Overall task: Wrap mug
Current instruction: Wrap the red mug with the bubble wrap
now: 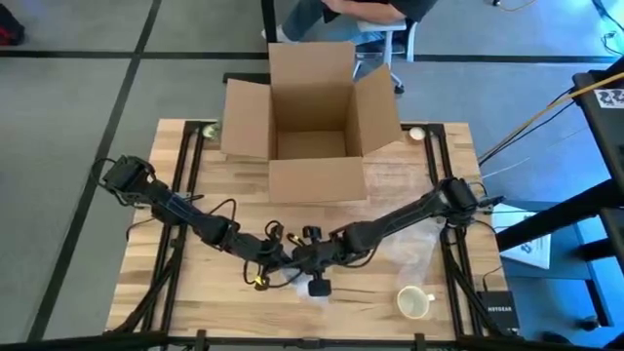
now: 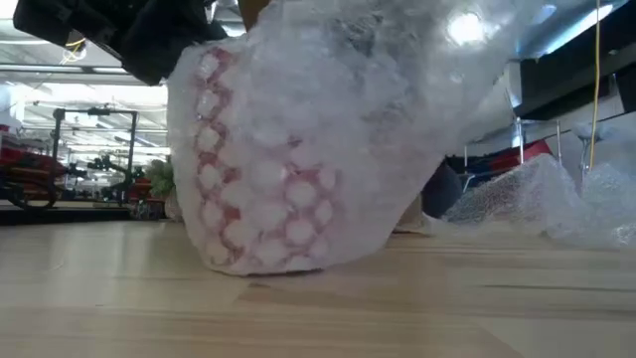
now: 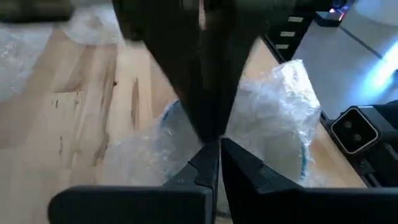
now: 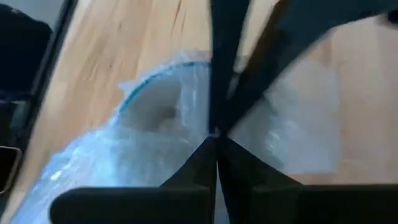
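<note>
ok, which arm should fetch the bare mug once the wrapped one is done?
Right. The bare mug sits on the right side of the table, beside the right arm. The left gripper and right gripper are both shut on the wrapped mug at centre.

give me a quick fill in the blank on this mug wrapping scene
1. The cardboard box at the table's far edge stands ____.
2. The bare mug sits nearer the ____ arm.
3. The wrapped mug is covered in ____ wrap.
4. Both tools, left tool and right tool, meet near the table's ____ edge.

Missing: open; right; bubble; front
</note>
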